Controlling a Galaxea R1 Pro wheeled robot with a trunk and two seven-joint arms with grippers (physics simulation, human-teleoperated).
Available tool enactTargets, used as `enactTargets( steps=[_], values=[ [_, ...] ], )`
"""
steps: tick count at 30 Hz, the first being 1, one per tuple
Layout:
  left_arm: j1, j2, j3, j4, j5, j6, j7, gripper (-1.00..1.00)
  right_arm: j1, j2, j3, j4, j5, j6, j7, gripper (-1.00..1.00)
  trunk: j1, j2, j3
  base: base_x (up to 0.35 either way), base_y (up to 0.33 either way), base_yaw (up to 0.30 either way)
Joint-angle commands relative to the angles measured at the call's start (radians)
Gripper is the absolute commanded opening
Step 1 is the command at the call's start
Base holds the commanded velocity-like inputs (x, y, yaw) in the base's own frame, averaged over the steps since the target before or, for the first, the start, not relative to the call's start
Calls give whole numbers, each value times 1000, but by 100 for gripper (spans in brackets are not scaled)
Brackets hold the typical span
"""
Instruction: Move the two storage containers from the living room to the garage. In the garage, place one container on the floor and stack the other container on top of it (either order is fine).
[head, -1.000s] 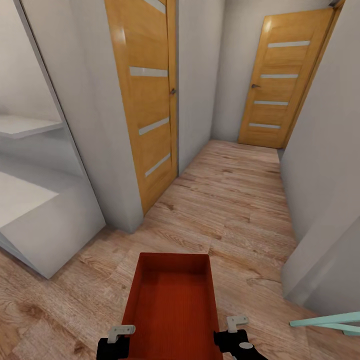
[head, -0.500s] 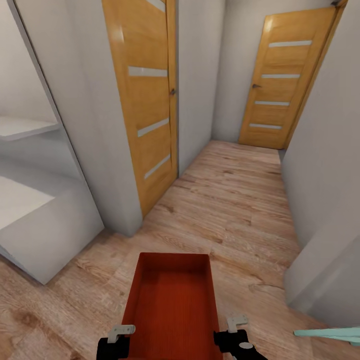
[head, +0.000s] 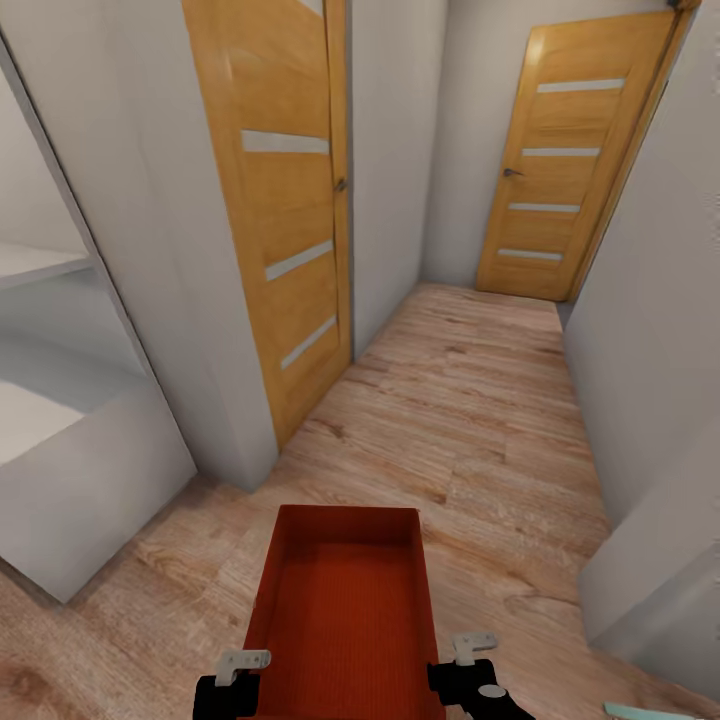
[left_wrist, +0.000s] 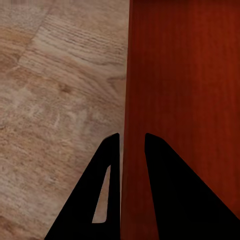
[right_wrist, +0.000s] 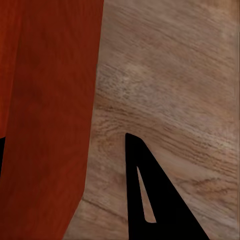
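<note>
A light wood-plank floor (head: 470, 420) is running down a narrow corridor between pale-grey walls (head: 400, 150), with one orange wooden door (head: 290, 200) on the left and another (head: 565, 160) at the far end. An orange-red rectangular plastic tub (head: 345, 610) is riding near, centred. The left hand (left_wrist: 131, 142) is clamping its rim; the right hand (head: 470, 655) is sitting at the opposite rim, grip unclear.
</note>
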Motion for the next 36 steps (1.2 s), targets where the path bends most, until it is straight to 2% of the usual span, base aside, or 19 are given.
enactTargets(
  steps=[1,7,13,36],
  values=[
    [-1,1,8,-1,-2,-3,15,-100,-1,0,5,2,3,-2,-10,-100,0,0,-1,36,0,-170],
    [-1,1,8,-1,-2,-3,15,-100,-1,0,5,2,3,-2,-10,-100,0,0,-1,12,0,-220],
    [-1,1,8,-1,-2,-3,15,-100,-1,0,5,2,3,-2,-10,-100,0,0,-1,88,0,-62],
    [-1,1,8,-1,-2,-3,15,-100,-1,0,5,2,3,-2,-10,-100,0,0,-1,330,0,-18]
  ],
)
